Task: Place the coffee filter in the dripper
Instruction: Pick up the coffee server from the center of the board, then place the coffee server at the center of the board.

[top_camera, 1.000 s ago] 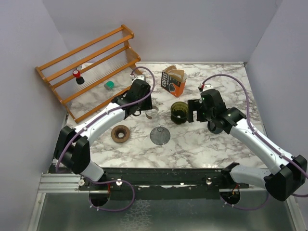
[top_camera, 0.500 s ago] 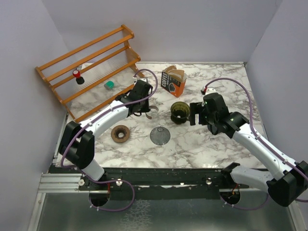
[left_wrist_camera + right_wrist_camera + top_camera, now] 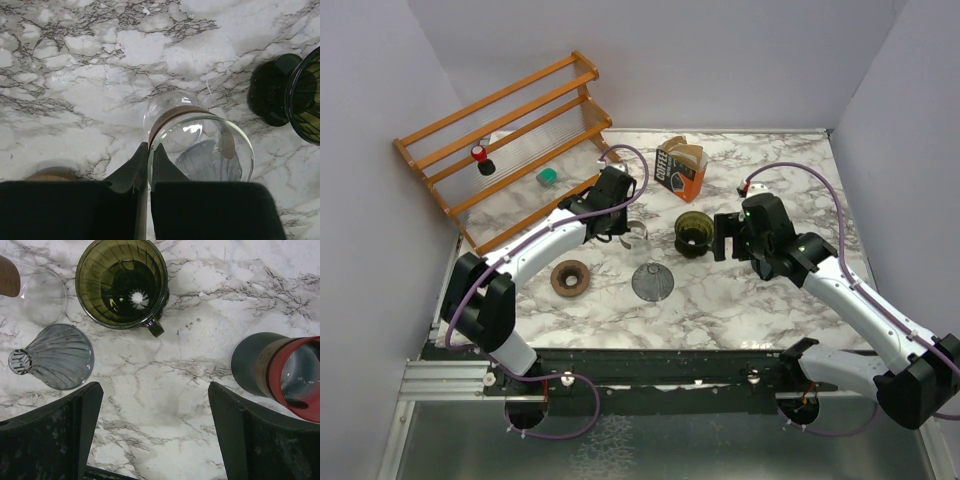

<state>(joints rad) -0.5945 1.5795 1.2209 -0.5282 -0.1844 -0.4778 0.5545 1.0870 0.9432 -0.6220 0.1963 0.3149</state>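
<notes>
The dripper (image 3: 692,232) is a dark green glass cone standing upright mid-table, also seen from above in the right wrist view (image 3: 122,282) and at the right edge of the left wrist view (image 3: 304,97). Tan coffee filters (image 3: 689,153) stick out of an orange box (image 3: 678,172) behind it. My left gripper (image 3: 625,225) (image 3: 149,146) is shut on the rim of a clear glass carafe (image 3: 200,150) (image 3: 637,235), one finger inside and one outside. To the right of the dripper, my right gripper (image 3: 724,235) (image 3: 154,387) hangs open over bare marble, holding nothing.
A grey ribbed glass cone (image 3: 56,362) (image 3: 652,282) stands upside down in front of the dripper. A brown ring (image 3: 569,278) sits front left. A wooden rack (image 3: 510,140) stands at the back left. A dark, red-rimmed cup (image 3: 285,372) is near my right fingers.
My left gripper's jaws have closed onto the carafe rim after moving slightly down. The right arm shifted a little at first, then stayed still and open.
</notes>
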